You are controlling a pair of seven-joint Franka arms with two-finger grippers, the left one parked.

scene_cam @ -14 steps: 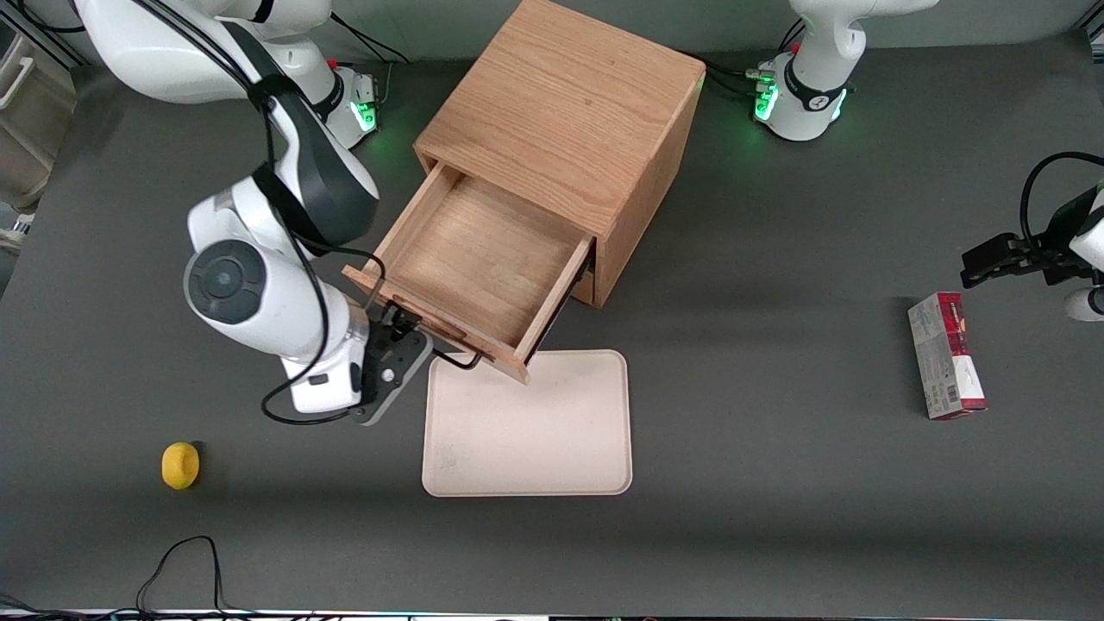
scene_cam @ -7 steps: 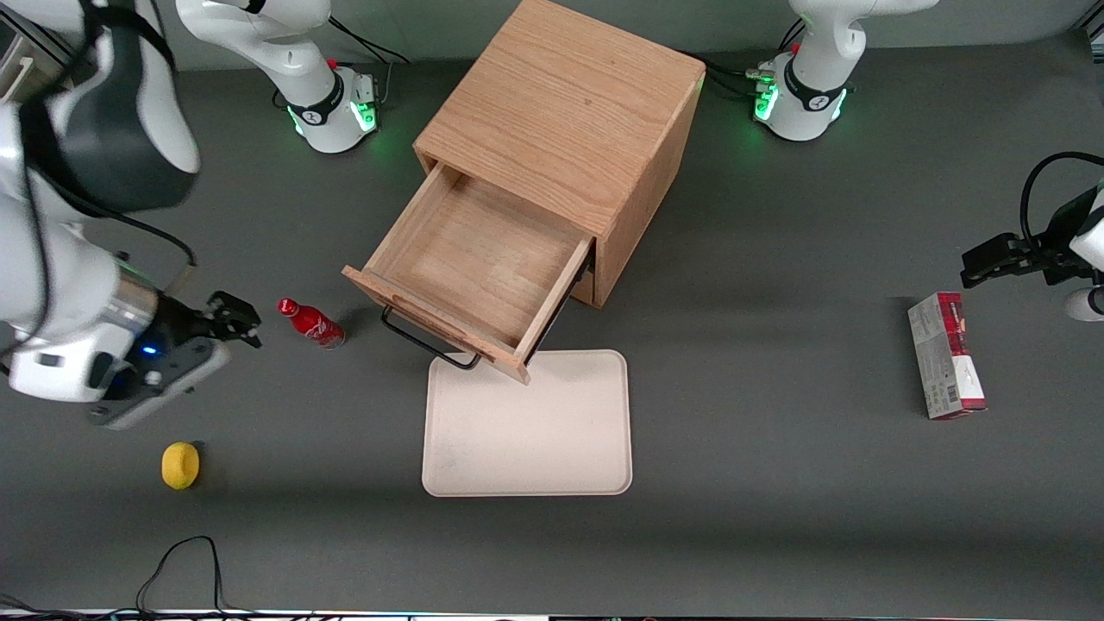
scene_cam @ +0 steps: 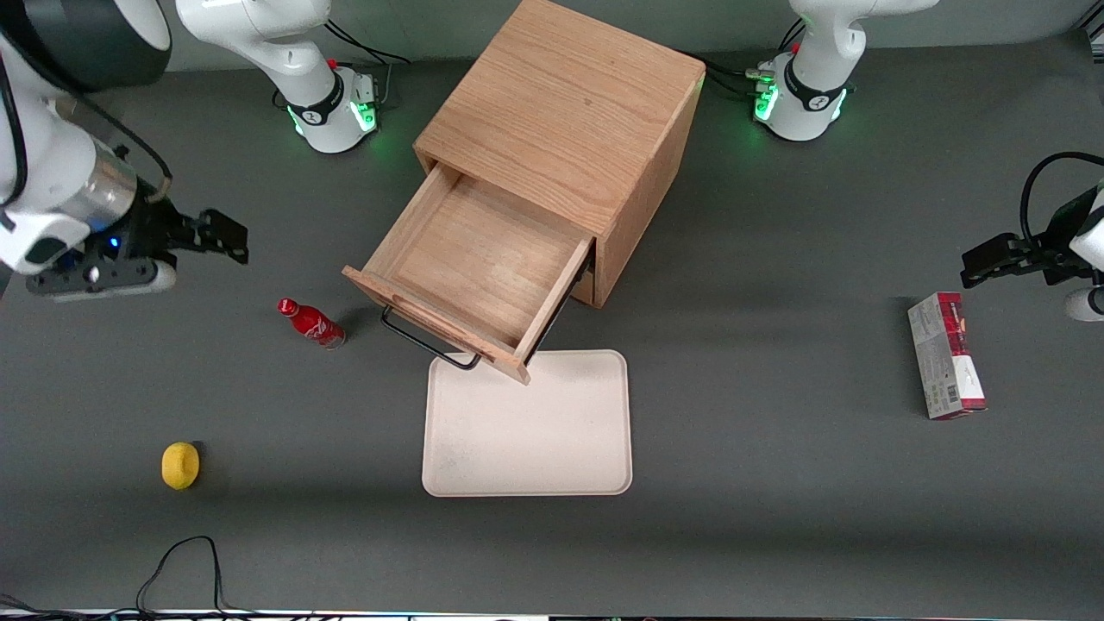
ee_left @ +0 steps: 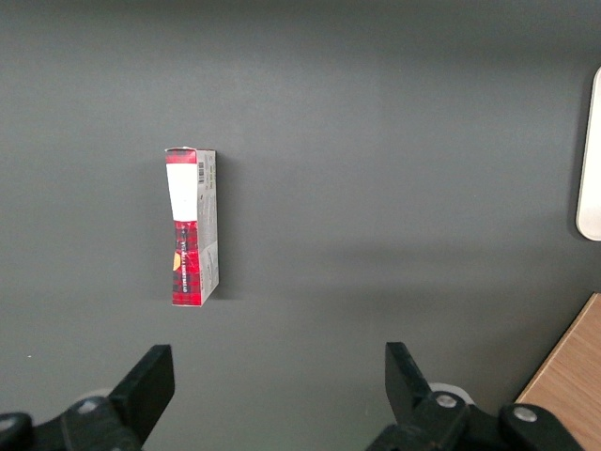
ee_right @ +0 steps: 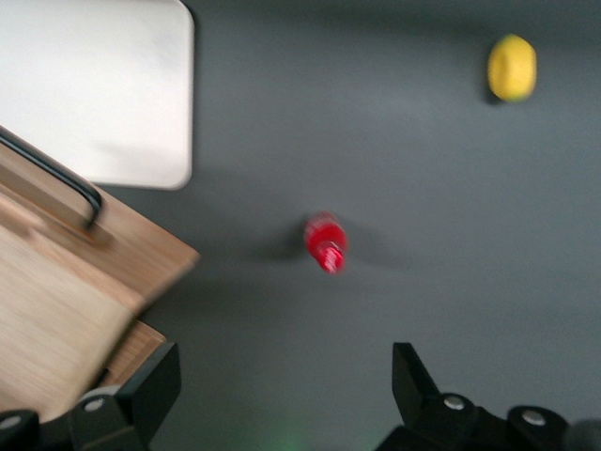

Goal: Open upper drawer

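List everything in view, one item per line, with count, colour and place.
Cabinet: one, light oak, mid-table between the arm bases.
Upper drawer: one, light oak, pulled out of the cabinet, nothing inside; its black wire handle hangs over the tray's edge.
Tray: one, cream, on the table in front of the drawer.
Bottle: one, red, beside the drawer front, toward the working arm's end.
Lemon: one, yellow, nearer the front camera than the bottle.
Box: one, red and white, lying toward the parked arm's end.
Table: one, dark grey.
End effector: one, black, open, above the table, farther from the front camera than the bottle, clear of the handle.
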